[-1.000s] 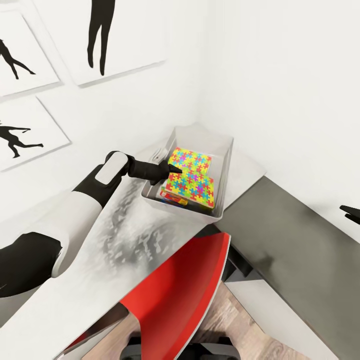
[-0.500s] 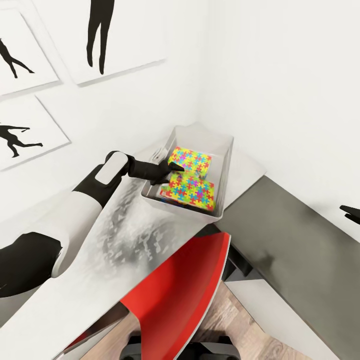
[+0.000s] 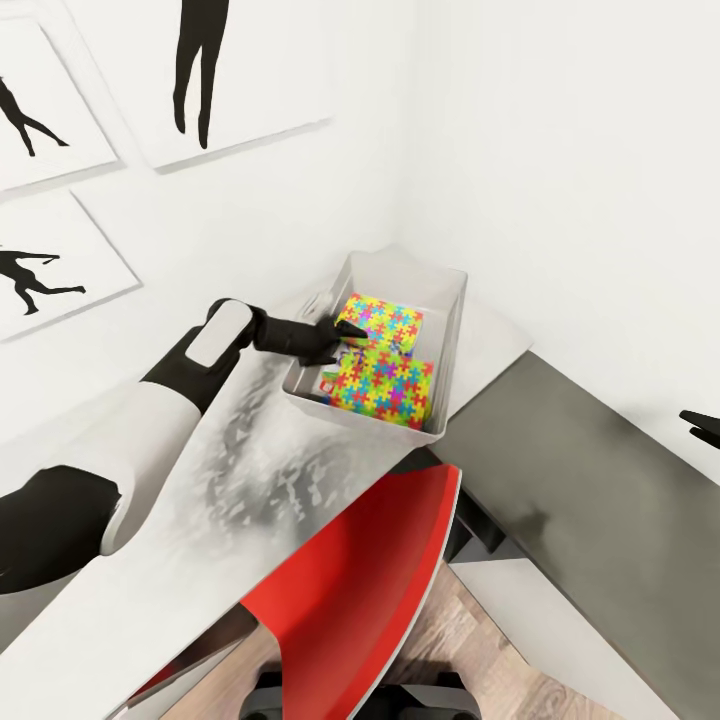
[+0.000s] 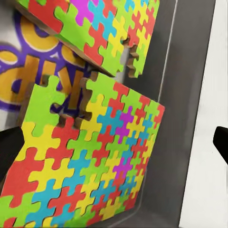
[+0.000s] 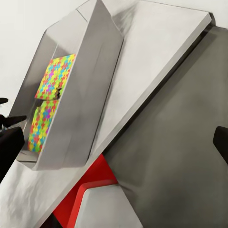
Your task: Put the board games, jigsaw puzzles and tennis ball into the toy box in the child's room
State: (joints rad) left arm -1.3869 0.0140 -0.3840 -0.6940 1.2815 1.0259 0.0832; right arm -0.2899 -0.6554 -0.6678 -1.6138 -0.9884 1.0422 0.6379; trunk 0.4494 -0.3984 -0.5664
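The light grey toy box point(image 3: 446, 300) sits on the marbled table point(image 3: 250, 470) in the corner. Two jigsaw puzzles lie inside it, one at the far end point(image 3: 385, 318) and one at the near end point(image 3: 385, 385). The near puzzle point(image 4: 90, 166) rests over a board game point(image 4: 23, 71) with purple and yellow lettering, and a sliver of that board game point(image 3: 327, 378) shows at the near puzzle's edge. My left gripper point(image 3: 345, 335) hovers open over the box's left rim, holding nothing. My right gripper point(image 3: 700, 425) stays open over the dark desk section, far from the box point(image 5: 90, 71).
A red chair point(image 3: 370, 560) is tucked under the table's inner corner. The dark grey desk section point(image 3: 580, 480) runs along the right wall. Black silhouette posters point(image 3: 60, 260) hang on the left wall. Wood-plank floor point(image 3: 470, 650) shows below.
The near puzzle has dropped lower and settled flatter in the toy box, covering most of the game box under it. My left gripper has eased slightly back and up.
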